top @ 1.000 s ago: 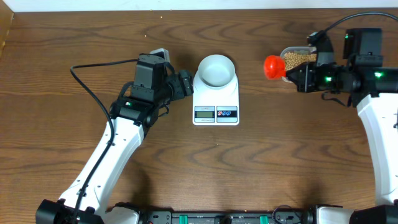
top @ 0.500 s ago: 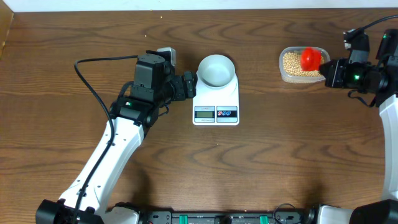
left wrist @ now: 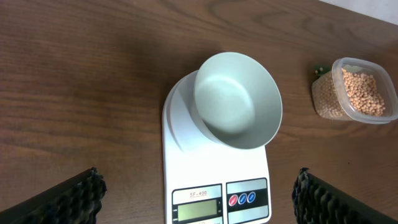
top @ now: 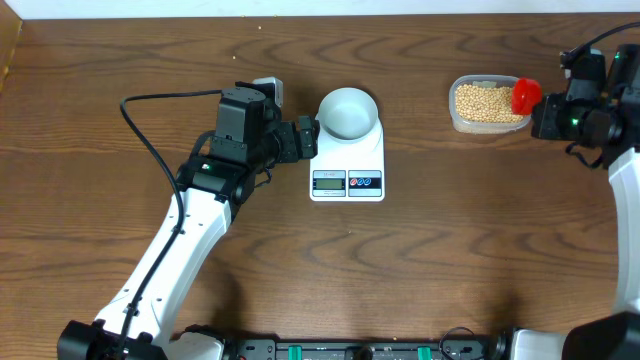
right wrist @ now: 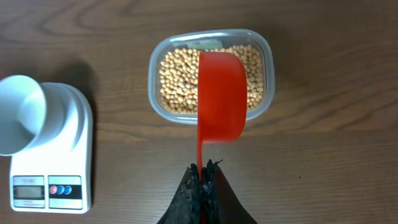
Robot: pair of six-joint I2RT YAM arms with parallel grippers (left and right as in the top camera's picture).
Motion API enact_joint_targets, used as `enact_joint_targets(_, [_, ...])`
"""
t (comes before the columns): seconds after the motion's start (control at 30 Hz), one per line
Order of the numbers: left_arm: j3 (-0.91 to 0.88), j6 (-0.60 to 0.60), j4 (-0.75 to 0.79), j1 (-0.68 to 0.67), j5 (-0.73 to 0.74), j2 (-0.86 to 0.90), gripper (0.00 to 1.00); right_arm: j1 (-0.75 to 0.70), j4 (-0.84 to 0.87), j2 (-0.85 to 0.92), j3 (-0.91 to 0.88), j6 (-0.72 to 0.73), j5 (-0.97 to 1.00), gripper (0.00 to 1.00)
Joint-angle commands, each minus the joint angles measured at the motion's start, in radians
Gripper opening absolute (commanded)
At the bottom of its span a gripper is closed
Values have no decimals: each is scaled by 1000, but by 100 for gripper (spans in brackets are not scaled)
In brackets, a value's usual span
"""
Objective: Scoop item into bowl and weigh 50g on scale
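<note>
The pale bowl (top: pixel 347 112) stands empty on the back of the white scale (top: pixel 347 172), also seen in the left wrist view, bowl (left wrist: pixel 239 102) on scale (left wrist: pixel 186 143). The tan beans (top: pixel 482 102) fill a clear tub at the right. My right gripper (top: pixel 548 117) is shut on the handle of a red scoop (top: pixel 525 95). In the right wrist view the gripper (right wrist: pixel 202 171) holds the scoop (right wrist: pixel 221 93) above the right half of the beans (right wrist: pixel 177 81); no beans show on it. My left gripper (top: pixel 300 138) is open and empty, just left of the scale.
The clear plastic tub (right wrist: pixel 155 109) sits to the right of the scale (right wrist: pixel 59 162) and bowl (right wrist: pixel 18 112). A black cable (top: pixel 150 150) loops from the left arm over the table. The table's back edge runs along the top.
My right gripper has carried the red scoop rightward, from left of the tub, across it, to its right edge. The left arm, bowl and scale have not moved.
</note>
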Motion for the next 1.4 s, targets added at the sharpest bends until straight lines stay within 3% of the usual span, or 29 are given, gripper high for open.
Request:
enact_joint_targets(0.0, [10,5,-2,3,11,7,98,-5,2,37,12,-20,18,1])
enact_joint_targets(0.53, [10,1,48,-9,12,23,98,-5,37,51,12,-27,-84,1])
enact_joint_targets(1.37, [10,-43,31,-291,5,236,94,-5,25,51,12,-22,-88,1])
